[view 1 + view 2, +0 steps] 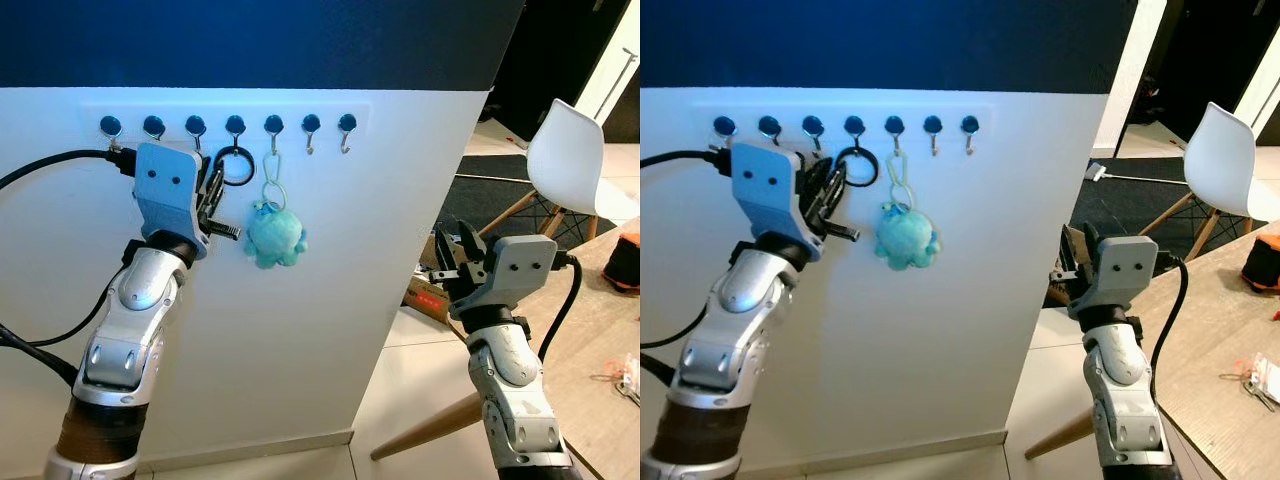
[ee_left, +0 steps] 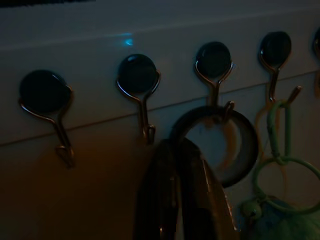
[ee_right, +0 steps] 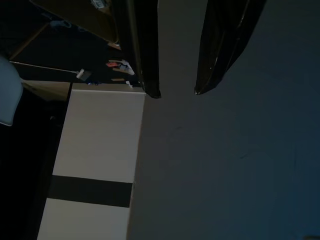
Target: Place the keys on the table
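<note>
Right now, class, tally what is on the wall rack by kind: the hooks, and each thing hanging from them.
Hooks: 7
Black ring: 1
Teal octopus toy: 1
Total: 9

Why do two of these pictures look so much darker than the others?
Eye views: bright, sharp, showing the left gripper at the black ring. Left wrist view: dim, brownish, close to the hooks, with a small blue glint on the wall. Right wrist view: shadowed, fingers in silhouette.
</note>
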`<state>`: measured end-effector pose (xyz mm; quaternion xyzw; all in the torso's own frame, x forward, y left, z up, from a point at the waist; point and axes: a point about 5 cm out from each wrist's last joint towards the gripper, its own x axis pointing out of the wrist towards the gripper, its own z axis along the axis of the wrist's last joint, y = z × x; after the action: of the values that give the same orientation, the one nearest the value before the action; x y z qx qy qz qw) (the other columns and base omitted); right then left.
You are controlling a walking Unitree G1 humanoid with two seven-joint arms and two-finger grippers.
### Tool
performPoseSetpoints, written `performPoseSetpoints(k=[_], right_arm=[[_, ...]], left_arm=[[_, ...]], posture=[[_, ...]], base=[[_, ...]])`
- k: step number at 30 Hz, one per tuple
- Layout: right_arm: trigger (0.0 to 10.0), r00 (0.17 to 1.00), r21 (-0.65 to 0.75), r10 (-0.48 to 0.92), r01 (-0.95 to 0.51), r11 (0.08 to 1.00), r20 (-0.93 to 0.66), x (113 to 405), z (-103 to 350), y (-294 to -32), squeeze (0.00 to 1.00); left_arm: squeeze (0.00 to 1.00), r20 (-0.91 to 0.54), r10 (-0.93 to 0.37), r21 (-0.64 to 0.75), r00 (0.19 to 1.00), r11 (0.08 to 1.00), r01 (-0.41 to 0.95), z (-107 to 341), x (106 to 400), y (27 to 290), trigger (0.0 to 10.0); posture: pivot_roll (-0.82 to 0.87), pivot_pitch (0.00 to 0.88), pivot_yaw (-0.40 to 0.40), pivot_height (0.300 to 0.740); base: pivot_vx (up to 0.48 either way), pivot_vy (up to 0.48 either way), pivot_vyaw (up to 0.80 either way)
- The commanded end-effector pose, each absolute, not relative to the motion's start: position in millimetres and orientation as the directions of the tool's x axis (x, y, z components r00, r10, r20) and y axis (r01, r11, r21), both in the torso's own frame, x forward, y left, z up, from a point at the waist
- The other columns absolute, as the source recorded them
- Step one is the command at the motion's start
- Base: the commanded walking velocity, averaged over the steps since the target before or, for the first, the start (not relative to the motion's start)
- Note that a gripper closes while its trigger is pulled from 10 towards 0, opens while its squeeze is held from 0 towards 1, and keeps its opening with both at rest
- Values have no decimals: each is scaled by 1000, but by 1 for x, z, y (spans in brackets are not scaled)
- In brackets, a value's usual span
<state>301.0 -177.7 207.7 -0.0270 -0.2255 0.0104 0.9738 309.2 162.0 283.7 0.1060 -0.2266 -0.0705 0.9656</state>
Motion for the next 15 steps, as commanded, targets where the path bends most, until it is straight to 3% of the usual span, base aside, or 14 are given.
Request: performPoseSetpoints(k=[1,5,6,7,13,15], right_arm=[[10000,901,-58,22,3,998,432,300,207,-181,0],[10000,902,-57,21,4,998,432,300,207,-181,0],[10000,902,-57,20,5,998,432,299,207,-181,0],[10000,902,-57,18,7,998,431,299,207,-181,0],[10000,902,-57,16,10,998,431,299,207,-182,0],[10000,902,-56,16,9,998,431,299,207,-182,0]], left_arm=[[0,425,-162,223,890,972,70,283,311,164,0],[0,440,-190,206,878,973,108,284,306,161,39],[0,448,-214,195,868,971,139,286,303,158,3882],[0,458,-262,202,850,961,188,287,297,154,10000],[0,427,-342,306,837,926,222,286,289,149,10000],[0,386,-354,404,852,895,189,282,288,151,10000]], posture=[[118,109,-42,740],[116,108,-39,740],[114,108,-38,740],[114,108,-38,740],[115,105,-37,740],[117,104,-37,740]], base=[[0,0,0],[0,0,0],[0,0,0],[0,0,0],[0,0,0],[0,0,0]])
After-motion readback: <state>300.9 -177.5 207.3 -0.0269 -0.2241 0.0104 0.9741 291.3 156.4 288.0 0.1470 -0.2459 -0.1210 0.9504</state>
